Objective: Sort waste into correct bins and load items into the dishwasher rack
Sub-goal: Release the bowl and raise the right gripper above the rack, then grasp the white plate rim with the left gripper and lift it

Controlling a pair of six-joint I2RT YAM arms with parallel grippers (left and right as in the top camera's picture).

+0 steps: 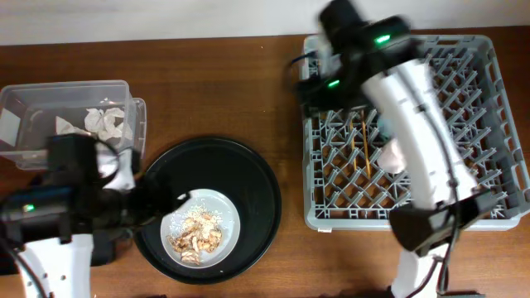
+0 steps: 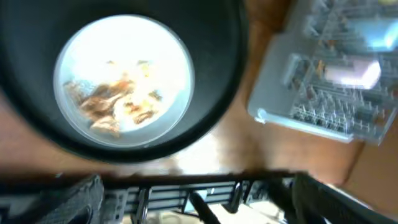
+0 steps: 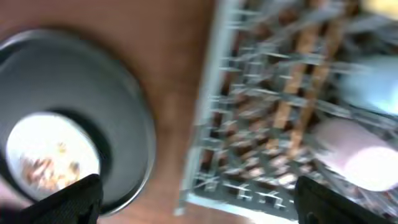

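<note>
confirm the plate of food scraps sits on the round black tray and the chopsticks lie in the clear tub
Not quite: the overhead view shows the chopsticks in the dishwasher rack, not the clear tub. The plate of food scraps does sit on the round black tray.

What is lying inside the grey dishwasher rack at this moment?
Inside the dishwasher rack lie wooden chopsticks, a pink cup and a light blue cup. In the overhead view the right arm covers the rack's middle, hiding anything beneath it.

Wooden table [image 1: 224,83]: rack [image 1: 484,108], tub [image 1: 33,93], round tray [image 1: 252,186]
</note>
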